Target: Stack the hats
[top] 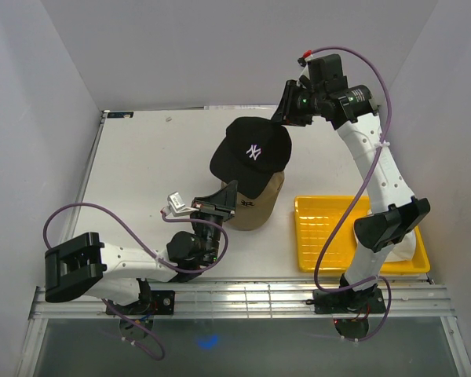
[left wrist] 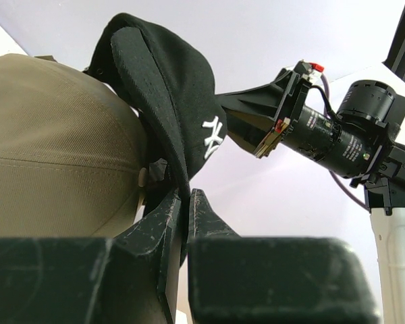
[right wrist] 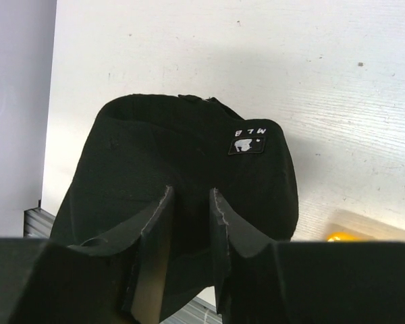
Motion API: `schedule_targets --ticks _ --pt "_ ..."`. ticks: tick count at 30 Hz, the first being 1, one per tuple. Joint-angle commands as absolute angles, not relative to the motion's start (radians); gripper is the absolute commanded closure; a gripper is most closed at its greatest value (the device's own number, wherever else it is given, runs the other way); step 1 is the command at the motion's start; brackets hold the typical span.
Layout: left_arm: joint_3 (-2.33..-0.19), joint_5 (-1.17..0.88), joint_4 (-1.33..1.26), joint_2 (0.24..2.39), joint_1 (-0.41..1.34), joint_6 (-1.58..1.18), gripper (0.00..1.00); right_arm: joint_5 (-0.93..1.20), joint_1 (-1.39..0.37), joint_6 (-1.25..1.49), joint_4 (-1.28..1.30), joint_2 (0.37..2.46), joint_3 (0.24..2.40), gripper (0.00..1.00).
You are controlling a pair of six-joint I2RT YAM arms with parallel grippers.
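Black cap [top: 251, 153], apparently being seated over tan cap [top: 261, 210]: left fingers [left wrist: 158, 233] clamp brim, 7 o'clock; right fingers [right wrist: 148, 236] closing on rear, 1 o'clock. Next: lower, release.

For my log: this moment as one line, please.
left gripper: holding black cap | right gripper: closing on black cap | position: over tan cap

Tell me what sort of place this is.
Probably a robotics lab test cell: a white tabletop boxed in by white wall panels, two white robot arms bolted at its edge, and a black fabric baseball cap as prop.
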State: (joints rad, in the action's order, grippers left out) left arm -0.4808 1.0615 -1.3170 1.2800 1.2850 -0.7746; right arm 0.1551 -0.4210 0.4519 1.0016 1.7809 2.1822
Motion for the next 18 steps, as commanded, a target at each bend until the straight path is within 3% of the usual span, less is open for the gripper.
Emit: schedule_targets --ticks 1,12,18 --pt "-0.476 1.020 -1.681 1.238 1.289 -0.770 1.00 0.144 -0.433 0.454 1.002 1.741 2.184 0.68" --pt "-0.477 0.945 -1.678 1.226 1.285 -0.715 1.00 0.150 -0.437 0.457 0.994 1.733 2.218 0.91" --pt "-0.437 0.934 -1.667 1.189 1.287 -0.707 0.98 0.143 -0.439 0.460 0.973 1.704 2.197 0.92"
